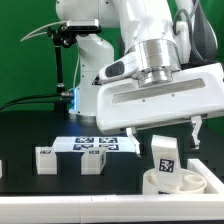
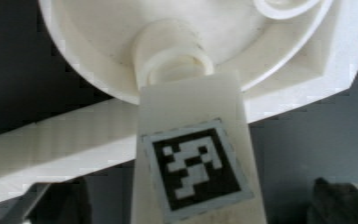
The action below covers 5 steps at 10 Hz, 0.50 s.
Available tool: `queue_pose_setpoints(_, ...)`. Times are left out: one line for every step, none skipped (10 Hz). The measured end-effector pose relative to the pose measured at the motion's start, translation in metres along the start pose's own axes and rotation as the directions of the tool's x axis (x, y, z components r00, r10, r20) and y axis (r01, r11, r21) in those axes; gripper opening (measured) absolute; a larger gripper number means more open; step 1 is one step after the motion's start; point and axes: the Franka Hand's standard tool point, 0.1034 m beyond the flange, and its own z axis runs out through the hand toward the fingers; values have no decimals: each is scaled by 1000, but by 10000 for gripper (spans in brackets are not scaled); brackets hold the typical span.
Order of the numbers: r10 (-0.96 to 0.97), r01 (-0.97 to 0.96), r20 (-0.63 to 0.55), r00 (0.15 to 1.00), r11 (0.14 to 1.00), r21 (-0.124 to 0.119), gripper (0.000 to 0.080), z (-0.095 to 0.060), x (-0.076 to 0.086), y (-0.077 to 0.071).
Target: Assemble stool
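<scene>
Leg on seat disc; jaws apart

Wrist view: seat cropped by the frame, leg runs off the edge past its tag, fingers only dark blurs cut by the frame; exterior view: both fingers show, and white part at the exterior view's left edge cropped, unidentifiable.

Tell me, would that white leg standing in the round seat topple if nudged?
Probably stiff: the leg looks like blocky moulded plastic. Its end seems seated in the seat disc, so a nudge might tilt rather than topple it.
</scene>
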Motion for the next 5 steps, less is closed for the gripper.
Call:
queue_pose_setpoints(0,0,0,1000,1000,0,644,0,0,0)
queue_pose_setpoints(0,0,0,1000,1000,0,648,0,0,0)
queue_pose_setpoints(0,0,0,1000,1000,0,648,0,0,0)
queue_pose_setpoints(0,0,8,1000,1000,0,649,0,0,0)
queue_pose_setpoints(0,0,62,998,1000,4,649,-7,3,-4)
